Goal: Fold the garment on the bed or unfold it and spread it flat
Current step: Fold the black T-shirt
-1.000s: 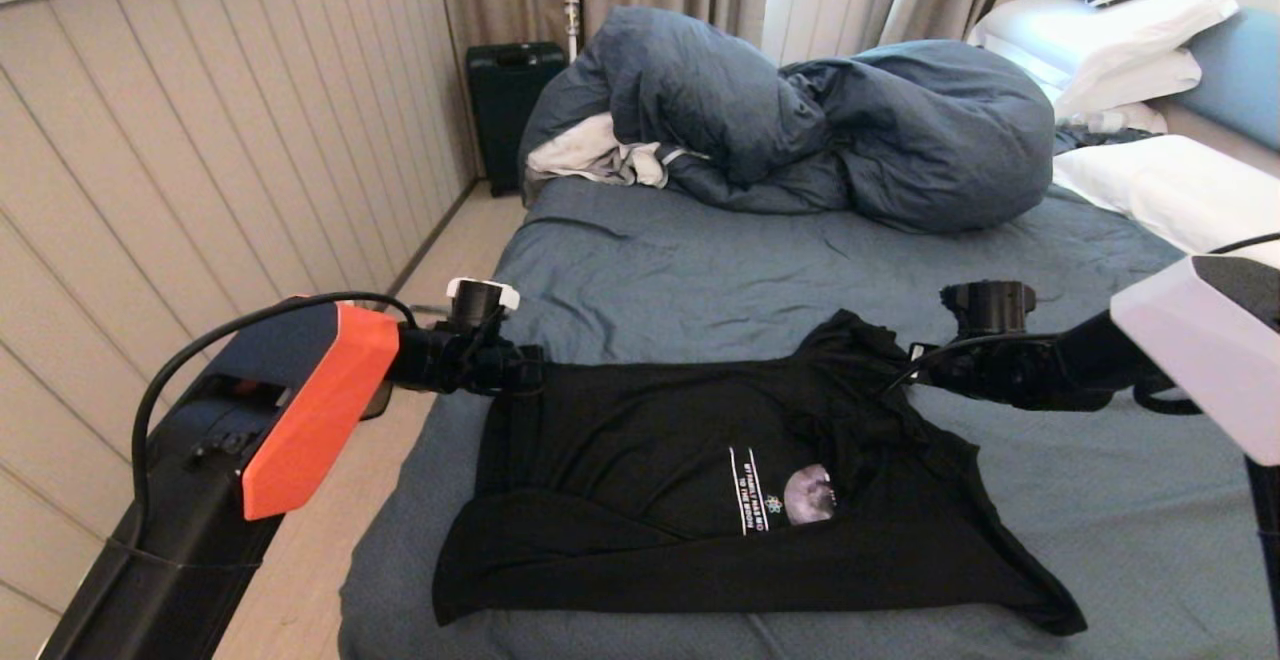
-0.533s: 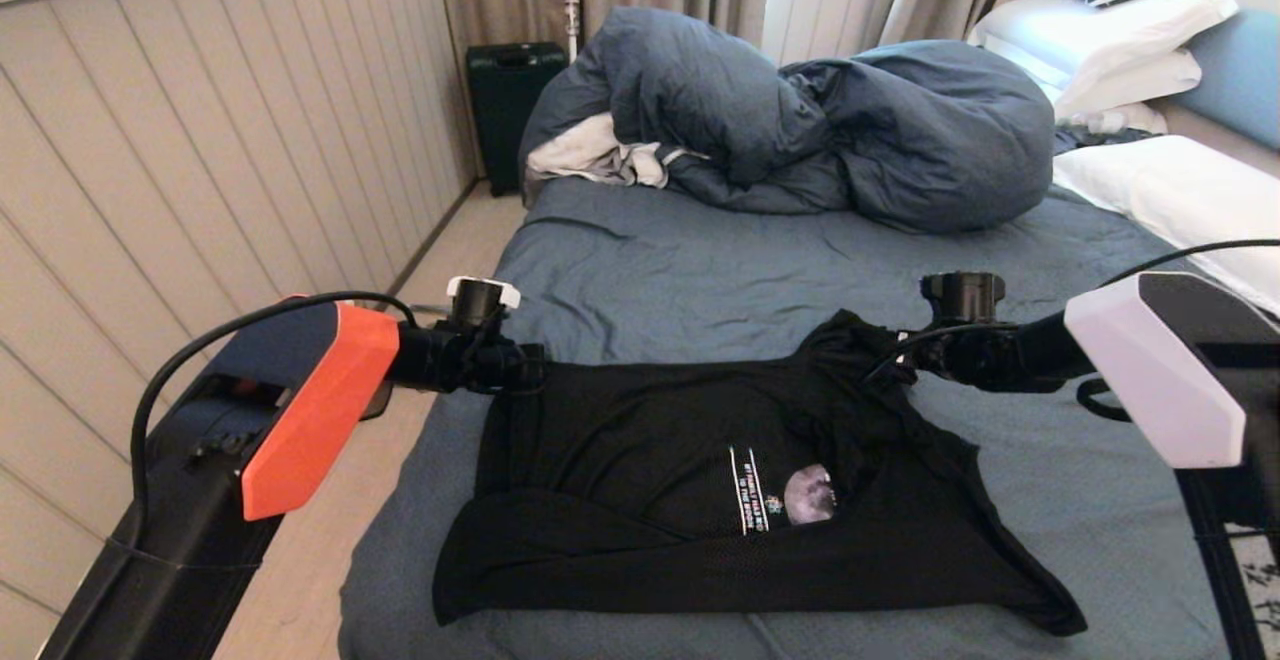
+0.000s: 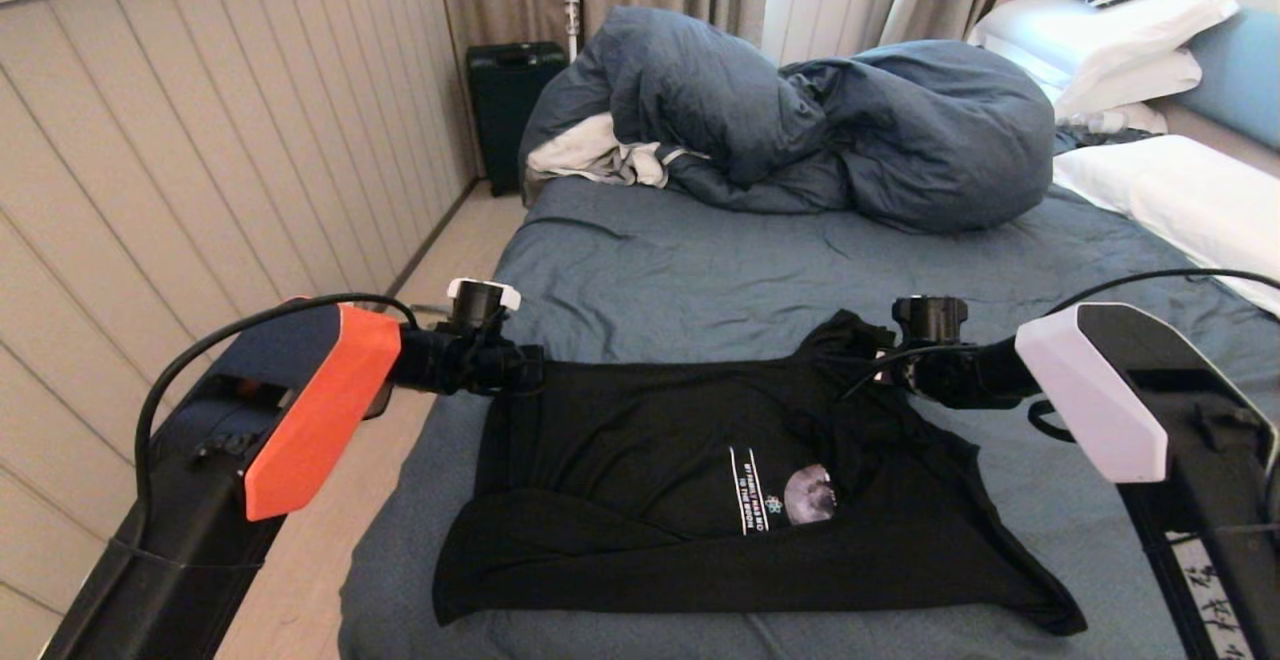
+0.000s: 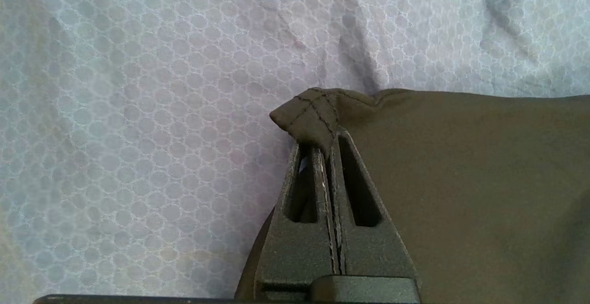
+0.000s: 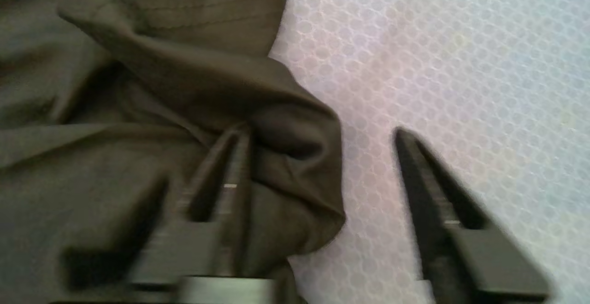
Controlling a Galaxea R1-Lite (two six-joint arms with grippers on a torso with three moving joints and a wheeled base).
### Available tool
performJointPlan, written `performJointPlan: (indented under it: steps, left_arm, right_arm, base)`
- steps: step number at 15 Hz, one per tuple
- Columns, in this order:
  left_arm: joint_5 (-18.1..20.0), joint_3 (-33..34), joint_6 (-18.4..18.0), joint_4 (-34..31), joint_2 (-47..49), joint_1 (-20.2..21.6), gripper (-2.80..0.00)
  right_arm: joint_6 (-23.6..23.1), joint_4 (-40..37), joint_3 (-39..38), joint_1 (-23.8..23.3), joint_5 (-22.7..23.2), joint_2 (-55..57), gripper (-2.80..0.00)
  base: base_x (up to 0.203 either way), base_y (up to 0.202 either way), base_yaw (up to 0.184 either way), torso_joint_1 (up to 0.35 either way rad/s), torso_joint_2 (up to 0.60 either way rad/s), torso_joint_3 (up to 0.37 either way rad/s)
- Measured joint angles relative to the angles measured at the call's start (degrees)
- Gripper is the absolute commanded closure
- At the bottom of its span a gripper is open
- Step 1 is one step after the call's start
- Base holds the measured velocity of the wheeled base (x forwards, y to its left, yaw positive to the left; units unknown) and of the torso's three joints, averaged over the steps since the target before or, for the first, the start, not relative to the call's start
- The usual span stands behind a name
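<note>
Bed [image 3: 700, 270] w/ garment [image 3: 720, 500], duvet [image 3: 820, 120], pillows [image 3: 1170, 190] on it.

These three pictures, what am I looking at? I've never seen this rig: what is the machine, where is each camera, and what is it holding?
It is a two-armed robot at a bed. The wide picture comes from a camera on its head; the two close-ups come from cameras on its wrists, looking along the fingers. A black T-shirt lies on the blue sheet, partly bunched on the robot's right. The left gripper, on the orange-shelled arm, is shut on a corner of the T-shirt. The right gripper, on the white-shelled arm, is open: one finger lies over the bunched fabric, the other over bare sheet, holding nothing. Behind are a heaped duvet and pillows.
</note>
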State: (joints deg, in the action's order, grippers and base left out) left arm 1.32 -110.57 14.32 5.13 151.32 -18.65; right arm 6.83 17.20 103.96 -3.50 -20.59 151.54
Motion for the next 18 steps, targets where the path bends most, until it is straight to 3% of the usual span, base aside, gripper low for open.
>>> performJointPlan:
  steps: [10,18]
  left_arm:
    - [0.02,0.07,0.11,-0.01,-0.23,0.02,0.0]
    - [0.24,1.56,2.17,-0.5,-6.31,0.9,0.0]
  right_arm:
    - [1.13,-0.69,1.66,0.14,0.04,1.01,0.0]
    - [7.83,-5.07,-7.93,0.59,5.99,-15.35,0.0]
  base:
    - [0.0,0.0,0.0,0.0,0.0,0.0]
    - [0.0,0.0,0.0,0.0,0.0,0.0]
